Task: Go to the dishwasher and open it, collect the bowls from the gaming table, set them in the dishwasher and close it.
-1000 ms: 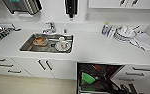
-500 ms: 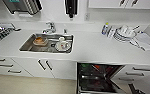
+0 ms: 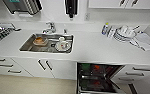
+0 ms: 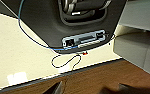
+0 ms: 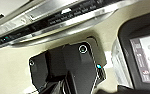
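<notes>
Two spots of colour inside the dishwasher (image 3: 98, 78), one green (image 3: 86, 66) and one orange (image 3: 97, 67), most likely the bowls, resting at the back of the upper rack. Standing open at 5 o'clock in the head view, under the white countertop (image 3: 96, 50), dark cavity exposed, wire racks glinting.

Seen close in the right wrist view: a brushed-steel door edge (image 5: 66, 20) with a dark control strip along it, smooth and hard, long axis judged to run 9 to 3 o'clock across the robot's front. Judged nearer to the right arm than to the left, lying on the robot's right side. Closing likely to turn on getting under that edge and lifting toward 12 o'clock.

Left gripper and right gripper: clenched or released, cannot tell.

Elsewhere: a stainless sink (image 3: 24, 46) at 10 o'clock, holding crockery; stacked plates (image 3: 123, 33) at 3 o'clock, glossy and round; white drawers (image 3: 141, 71) with bar handles at 4 o'clock.
</notes>
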### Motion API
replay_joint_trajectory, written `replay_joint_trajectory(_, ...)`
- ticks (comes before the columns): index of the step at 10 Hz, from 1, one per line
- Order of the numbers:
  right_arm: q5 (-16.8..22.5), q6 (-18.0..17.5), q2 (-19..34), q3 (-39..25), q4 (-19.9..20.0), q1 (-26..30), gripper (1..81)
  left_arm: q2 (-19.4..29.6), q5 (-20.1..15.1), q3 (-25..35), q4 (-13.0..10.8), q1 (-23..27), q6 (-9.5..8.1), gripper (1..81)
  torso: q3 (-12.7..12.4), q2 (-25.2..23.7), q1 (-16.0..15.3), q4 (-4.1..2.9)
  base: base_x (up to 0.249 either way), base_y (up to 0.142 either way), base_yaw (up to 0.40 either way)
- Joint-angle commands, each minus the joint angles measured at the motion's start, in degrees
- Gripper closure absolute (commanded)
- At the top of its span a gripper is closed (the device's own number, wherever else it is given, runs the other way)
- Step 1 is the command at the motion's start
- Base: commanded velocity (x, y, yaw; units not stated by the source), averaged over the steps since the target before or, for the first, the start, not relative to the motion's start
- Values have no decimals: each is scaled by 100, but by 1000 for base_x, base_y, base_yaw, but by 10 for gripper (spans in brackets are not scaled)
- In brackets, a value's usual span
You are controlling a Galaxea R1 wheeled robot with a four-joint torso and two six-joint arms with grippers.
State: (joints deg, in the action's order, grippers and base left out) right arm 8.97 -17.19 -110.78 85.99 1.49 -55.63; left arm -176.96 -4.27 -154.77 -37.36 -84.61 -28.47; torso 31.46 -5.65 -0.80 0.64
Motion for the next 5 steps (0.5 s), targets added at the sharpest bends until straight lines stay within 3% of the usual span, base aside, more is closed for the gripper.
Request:
replay_joint_trajectory(1,272,67,-51,477,-499,-786,10,55,-364,35,309,-25,8,10,0,0,0,0,0,0,0)
replay_joint_trajectory(2,237,58,-237,698,-606,-1042,10,73,-364,35,309,-16,16,10,0,-573,-369,0,0,0,0)
replay_joint_trajectory(4,87,75,-659,1103,-781,-1543,10,90,-356,35,300,10,16,10,0,-632,-400,0,0,0,0)
replay_joint_trajectory(5,-175,67,-877,1304,-921,-1807,10,116,-356,34,309,46,16,10,0,-752,-476,0,0,0,0)
